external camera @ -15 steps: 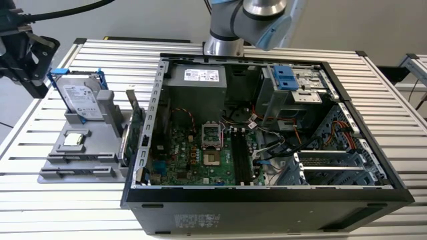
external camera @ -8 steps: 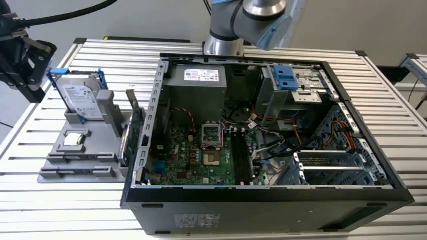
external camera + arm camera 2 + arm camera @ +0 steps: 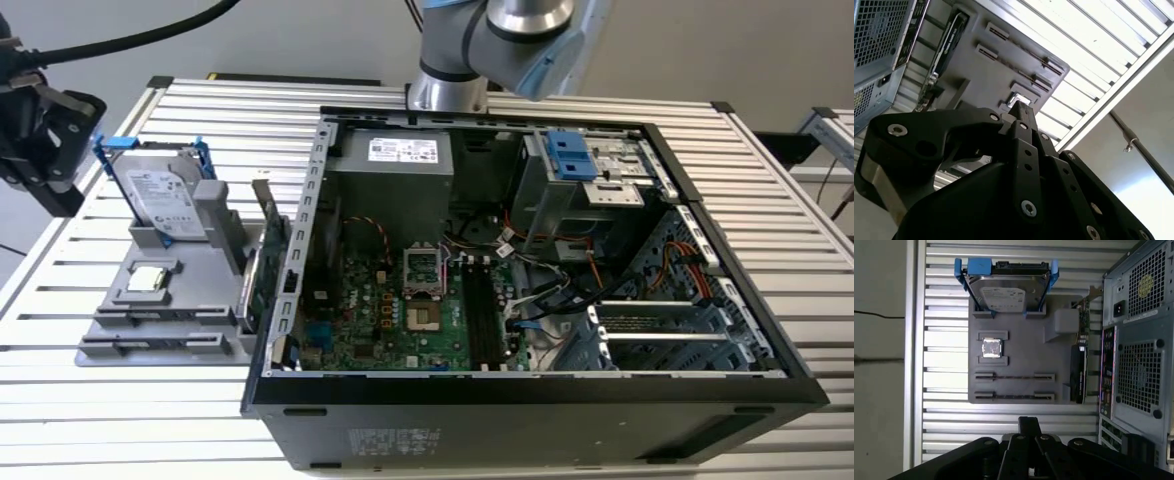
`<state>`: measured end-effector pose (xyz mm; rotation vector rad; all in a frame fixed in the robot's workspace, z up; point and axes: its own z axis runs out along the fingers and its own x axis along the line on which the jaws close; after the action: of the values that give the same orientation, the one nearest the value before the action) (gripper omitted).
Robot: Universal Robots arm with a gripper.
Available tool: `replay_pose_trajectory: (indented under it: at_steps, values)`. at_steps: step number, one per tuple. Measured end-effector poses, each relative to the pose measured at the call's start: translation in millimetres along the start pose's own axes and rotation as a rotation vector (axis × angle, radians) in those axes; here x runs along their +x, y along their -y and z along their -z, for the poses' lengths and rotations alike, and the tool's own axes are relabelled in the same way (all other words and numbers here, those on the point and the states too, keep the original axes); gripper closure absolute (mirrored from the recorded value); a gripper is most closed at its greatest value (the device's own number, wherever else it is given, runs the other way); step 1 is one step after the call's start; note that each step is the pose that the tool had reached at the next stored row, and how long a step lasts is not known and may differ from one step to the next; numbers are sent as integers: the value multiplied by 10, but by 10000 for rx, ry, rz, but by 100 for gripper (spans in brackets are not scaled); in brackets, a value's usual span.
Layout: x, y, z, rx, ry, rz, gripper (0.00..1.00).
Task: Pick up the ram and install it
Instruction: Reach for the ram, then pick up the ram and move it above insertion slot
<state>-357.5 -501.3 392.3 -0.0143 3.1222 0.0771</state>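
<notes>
Here the slatted aluminium desk (image 3: 134,420) carries a black open computer tower (image 3: 534,410), laid flat to one side of the jaws so its green board (image 3: 400,320) faces up. Ahead of the jaws sits a grey moulded parts tray (image 3: 1024,350). The black gripper (image 3: 1029,423) hangs apart from it, jaws pressed together, empty. The ram (image 3: 1014,376), a long thin circuit-board stick, seems to stand edge-up in that tray, its top edge free to pinch.

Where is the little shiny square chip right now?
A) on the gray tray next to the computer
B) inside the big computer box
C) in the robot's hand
A: the square chip lies on the gray tray, outside the computer case, near the disk drive in its blue frame.
</notes>
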Motion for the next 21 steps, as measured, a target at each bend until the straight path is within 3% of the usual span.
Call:
replay_pose_trajectory:
  at_steps: [5, 21]
  values:
    - [1, 57, 3, 1, -1, 0, 100]
    - [1, 58, 3, -13, 0, 25, 100]
